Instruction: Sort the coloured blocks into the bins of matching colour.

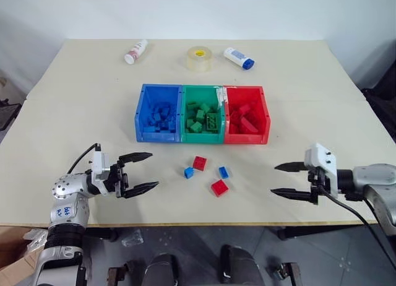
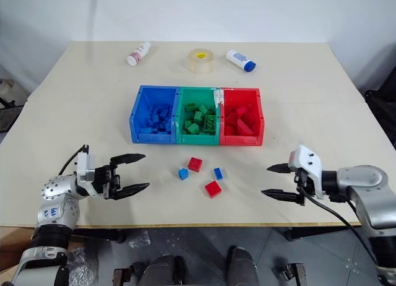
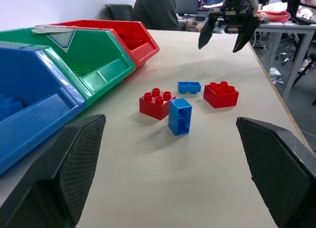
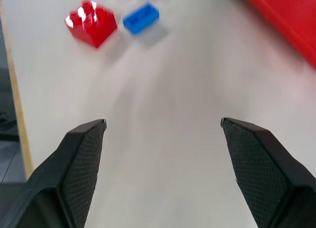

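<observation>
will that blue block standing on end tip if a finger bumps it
Probably: the upright blue block stands taller than its footprint, so a nudge near its top should topple it. It looks rigid and likely light. The red block right beside it could get knocked too.

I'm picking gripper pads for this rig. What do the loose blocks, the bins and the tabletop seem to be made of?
Loose blocks, e.g. the red one: glossy hard plastic, judging by highlights on the studs.
Bins: moulded plastic, smooth and slightly shiny, with light sheen along the rims.
Tabletop: pale beige matte board, probably laminate; its look alone doesn't settle that.
</observation>
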You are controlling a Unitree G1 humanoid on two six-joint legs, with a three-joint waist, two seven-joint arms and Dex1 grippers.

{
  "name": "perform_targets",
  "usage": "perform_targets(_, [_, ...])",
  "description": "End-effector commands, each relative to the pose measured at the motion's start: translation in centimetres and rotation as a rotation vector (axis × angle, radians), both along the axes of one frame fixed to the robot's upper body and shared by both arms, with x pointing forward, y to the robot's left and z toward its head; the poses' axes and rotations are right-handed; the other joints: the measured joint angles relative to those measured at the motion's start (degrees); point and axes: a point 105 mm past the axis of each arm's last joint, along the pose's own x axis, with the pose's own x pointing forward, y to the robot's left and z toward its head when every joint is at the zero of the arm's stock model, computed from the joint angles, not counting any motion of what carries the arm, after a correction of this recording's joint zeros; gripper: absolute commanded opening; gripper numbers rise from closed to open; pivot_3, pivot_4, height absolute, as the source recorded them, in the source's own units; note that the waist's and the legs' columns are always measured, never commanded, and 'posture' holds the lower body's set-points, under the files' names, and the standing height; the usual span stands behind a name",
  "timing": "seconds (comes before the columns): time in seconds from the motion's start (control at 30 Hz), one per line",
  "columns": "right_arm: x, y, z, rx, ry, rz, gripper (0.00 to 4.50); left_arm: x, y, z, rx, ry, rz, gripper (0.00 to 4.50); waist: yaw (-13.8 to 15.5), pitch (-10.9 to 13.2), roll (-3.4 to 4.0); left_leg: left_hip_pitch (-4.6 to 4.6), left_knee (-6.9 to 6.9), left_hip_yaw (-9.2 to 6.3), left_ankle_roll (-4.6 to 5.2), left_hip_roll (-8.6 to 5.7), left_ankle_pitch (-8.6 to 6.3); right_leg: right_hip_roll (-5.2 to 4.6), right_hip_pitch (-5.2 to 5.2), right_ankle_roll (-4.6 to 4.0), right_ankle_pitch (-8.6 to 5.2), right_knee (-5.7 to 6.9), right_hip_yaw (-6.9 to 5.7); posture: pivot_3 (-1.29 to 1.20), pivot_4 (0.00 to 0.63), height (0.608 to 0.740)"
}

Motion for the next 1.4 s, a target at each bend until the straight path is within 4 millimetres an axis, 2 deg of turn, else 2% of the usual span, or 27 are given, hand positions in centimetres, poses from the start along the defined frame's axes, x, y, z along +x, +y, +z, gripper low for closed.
perform_targets(0.03, [-0.8,2.4,1.3,0.006,-0.040,0.080,3.89,0.0,0.2,0.7,0.005,-0.036,0.000,4.50,0.12,0.00,0.00,0.00,0.00,-0.01,0.00,0.00,0.00,0.00,0.00,0.00,0.00,0.01,0.00,0.00,0.150,0.740])
perform_targets(0.23, [-0.7,7.9,0.5,0.044,-0.046,0.214,3.89,-0.3,-0.4,0.6,0.001,-0.036,-0.021,4.50,0.09,-0.01,-0.02,-0.02,0.05,-0.03,0.01,0.00,0.00,-0.01,0.01,0.00,0.00,0.00,-0.01,0.00,0.150,0.740])
perform_targets(0.37, [-0.1,10.3,-0.1,0.041,-0.051,0.293,3.89,-0.8,-0.6,0.6,0.006,-0.033,-0.035,4.50,0.17,-0.01,-0.01,-0.06,0.04,-0.04,0.01,0.00,-0.01,-0.01,-0.01,0.00,0.00,0.00,-0.03,0.00,0.150,0.740])
perform_targets(0.53, [0.7,13.0,-0.8,-0.010,-0.066,0.421,3.89,-1.1,-0.6,0.6,0.010,-0.036,-0.031,4.50,0.11,-0.01,-0.02,-0.06,0.07,-0.04,0.02,-0.01,-0.01,-0.01,0.00,0.00,0.00,0.02,-0.03,0.00,0.150,0.740])
perform_targets(0.7, [1.0,14.1,-2.3,-0.072,-0.048,0.515,3.89,-1.6,-0.7,0.5,0.003,-0.039,-0.020,4.50,0.08,-0.01,-0.02,-0.06,0.07,-0.04,0.02,-0.01,-0.01,-0.01,0.00,0.00,0.00,0.03,-0.04,0.00,0.150,0.740])
perform_targets(0.9, [1.4,14.2,-2.5,-0.075,-0.048,0.528,1.97,-2.4,-0.6,0.3,-0.003,-0.035,0.006,4.50,0.09,-0.01,-0.01,-0.05,0.07,-0.03,0.01,0.00,-0.01,-0.01,-0.01,0.00,0.00,0.06,-0.03,0.00,0.150,0.740])
perform_targets(1.0, [1.6,14.0,-1.4,-0.037,-0.071,0.512,1.55,-2.6,-0.4,0.2,-0.001,-0.030,0.014,4.50,0.14,-0.01,-0.01,-0.05,0.08,-0.03,0.01,0.00,-0.01,-0.01,0.00,0.00,0.00,0.06,-0.03,0.00,0.150,0.740])
perform_targets(1.17, [2.4,13.8,2.6,0.119,-0.136,0.406,1.49,-2.4,-0.3,0.2,-0.004,-0.026,0.017,4.50,0.16,-0.01,-0.01,-0.05,0.08,-0.04,0.02,0.00,-0.01,-0.01,-0.01,0.00,0.00,0.06,-0.03,0.00,0.150,0.740])
perform_targets(1.3, [5.3,12.1,6.3,0.212,-0.243,0.216,1.49,-1.9,-0.6,0.2,-0.009,-0.022,0.005,4.50,0.15,-0.01,-0.01,-0.05,0.08,-0.04,0.01,0.00,-0.01,-0.01,-0.01,0.00,0.00,0.07,-0.03,0.00,0.150,0.740])
perform_targets(1.4, [8.8,9.9,8.6,0.227,-0.352,0.035,1.49,-1.5,-0.9,0.2,-0.011,-0.021,-0.009,4.50,0.09,-0.01,-0.01,-0.05,0.08,-0.02,0.01,0.00,-0.01,-0.01,-0.01,0.00,0.00,0.07,-0.03,0.00,0.150,0.740])
